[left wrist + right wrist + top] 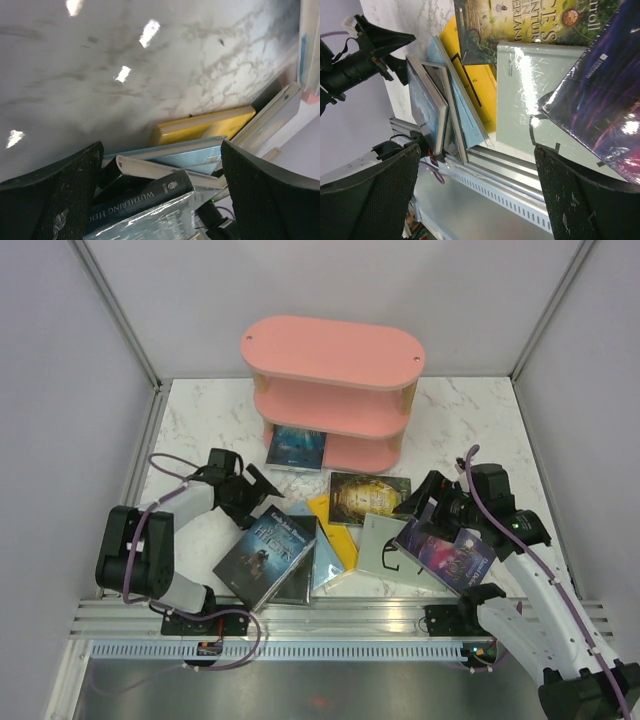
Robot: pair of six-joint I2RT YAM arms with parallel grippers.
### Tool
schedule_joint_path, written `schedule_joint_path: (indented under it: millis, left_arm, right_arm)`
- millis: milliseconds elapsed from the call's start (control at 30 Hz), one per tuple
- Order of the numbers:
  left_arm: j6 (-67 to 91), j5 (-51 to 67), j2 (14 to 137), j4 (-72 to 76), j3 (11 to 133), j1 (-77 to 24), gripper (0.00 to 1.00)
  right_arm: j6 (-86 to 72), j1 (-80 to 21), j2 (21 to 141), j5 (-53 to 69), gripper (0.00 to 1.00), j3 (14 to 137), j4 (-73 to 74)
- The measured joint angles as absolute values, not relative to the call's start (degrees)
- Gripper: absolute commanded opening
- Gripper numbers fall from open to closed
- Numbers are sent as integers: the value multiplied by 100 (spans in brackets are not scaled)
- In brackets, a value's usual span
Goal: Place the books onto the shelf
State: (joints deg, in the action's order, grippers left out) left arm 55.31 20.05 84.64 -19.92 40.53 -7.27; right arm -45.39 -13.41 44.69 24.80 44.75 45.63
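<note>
Aluminium rails [330, 612] edge the near side of the marble bench [200, 430] in the overhead view. Just behind them seven books overlap in a loose row: a dark fantasy book [265, 552] lying over another dark book, a pale blue book [328, 565], a yellow book [336, 528], a green-gold book [368, 495], a grey-green book [380, 540] and a purple galaxy book [452, 555]. An eighth, deep blue book [297, 447] lies flat at the lowest tier of the pink shelf [335, 348], which stands at the far side on light wooden posts. The left hand [262, 498] hangs spread at the fantasy book's far corner. The right hand [412, 512] hangs spread beside the purple one, and neither holds anything.

From the left wrist, black fingers [55, 200] stand wide apart over stacked edges: the yellow book [205, 127], a pale blue cover [190, 155] and a black spine [145, 197] reading "Wuthering Heights" under glossy wrap.

From the right wrist, fingers [590, 200] gape over the shiny grey-green book [535, 95]. The purple cover [605, 100] overlaps its corner, and the green-gold cover [520, 25] shows part of a title ending in "erland".
</note>
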Motion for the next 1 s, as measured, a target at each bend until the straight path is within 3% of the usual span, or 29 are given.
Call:
schedule_joint_path:
  millis: [200, 467, 1000]
  left_arm:
    - [5522, 2180, 8956, -1953, 4560, -1590, 100]
    - [4431, 2261, 9043, -3037, 5131, -928, 100]
    - [3780, 2552, 8943, -3695, 4554, -646, 100]
  right_arm:
    - [-5186, -2237, 4757, 2502, 98, 3964, 3522]
    - [-5878, -5105, 6604, 1616, 98, 4241, 2154]
    - [-6761, -6080, 8733, 1466, 98, 4744, -5]
